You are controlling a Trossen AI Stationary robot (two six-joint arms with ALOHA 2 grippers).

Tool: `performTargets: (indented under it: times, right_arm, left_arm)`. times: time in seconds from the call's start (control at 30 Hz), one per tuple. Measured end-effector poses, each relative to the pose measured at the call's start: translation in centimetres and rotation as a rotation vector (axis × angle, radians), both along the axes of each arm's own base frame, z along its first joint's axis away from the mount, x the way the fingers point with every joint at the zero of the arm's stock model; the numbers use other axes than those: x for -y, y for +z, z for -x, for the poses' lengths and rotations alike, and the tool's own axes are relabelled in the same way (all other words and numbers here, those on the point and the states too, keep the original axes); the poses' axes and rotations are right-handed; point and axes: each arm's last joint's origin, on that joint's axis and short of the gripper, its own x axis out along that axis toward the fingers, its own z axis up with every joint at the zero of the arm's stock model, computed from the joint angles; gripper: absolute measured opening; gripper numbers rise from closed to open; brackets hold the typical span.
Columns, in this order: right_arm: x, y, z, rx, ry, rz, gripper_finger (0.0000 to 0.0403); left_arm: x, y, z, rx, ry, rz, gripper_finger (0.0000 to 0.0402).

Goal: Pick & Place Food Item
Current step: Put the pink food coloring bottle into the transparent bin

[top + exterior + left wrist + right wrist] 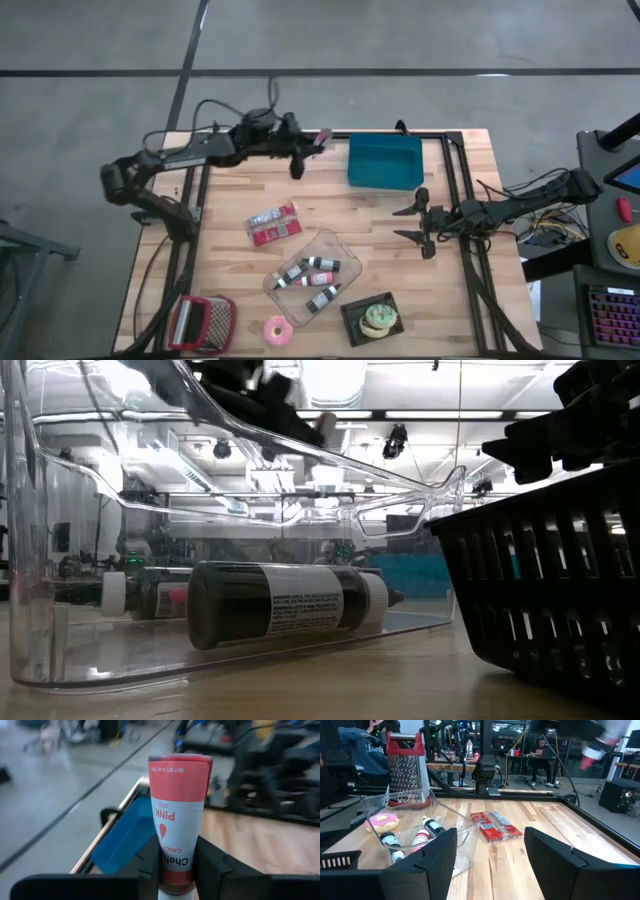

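Item: pink tube (177,815), clamped in left gripper (318,139), aloft near blue bin (385,160). Right gripper (420,223): jaws wide, empty, waiting. Risk: early release drops tube outside bin.

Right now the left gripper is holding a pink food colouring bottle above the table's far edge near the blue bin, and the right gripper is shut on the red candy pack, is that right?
Not quite. The right gripper is open and holds nothing; the red candy pack lies apart from it on the table, as the high view shows. The left gripper does hold the pink bottle near the blue bin.
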Motion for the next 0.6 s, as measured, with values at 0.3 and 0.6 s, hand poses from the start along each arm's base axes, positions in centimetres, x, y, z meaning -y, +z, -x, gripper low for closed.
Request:
performTargets:
  times: [0.3,0.6]
  right_arm:
    - [0.0,0.0,0.0,0.001,0.000,0.000,0.0226]
    - [0.0,0.0,0.0,0.001,0.000,0.000,0.0226]
  left_arm:
    - [3.4,-1.1,4.6,0.137,-0.085,-0.053,0.0082]
    - [6.8,-3.6,6.1,0.161,-0.166,0.015,0.0082]
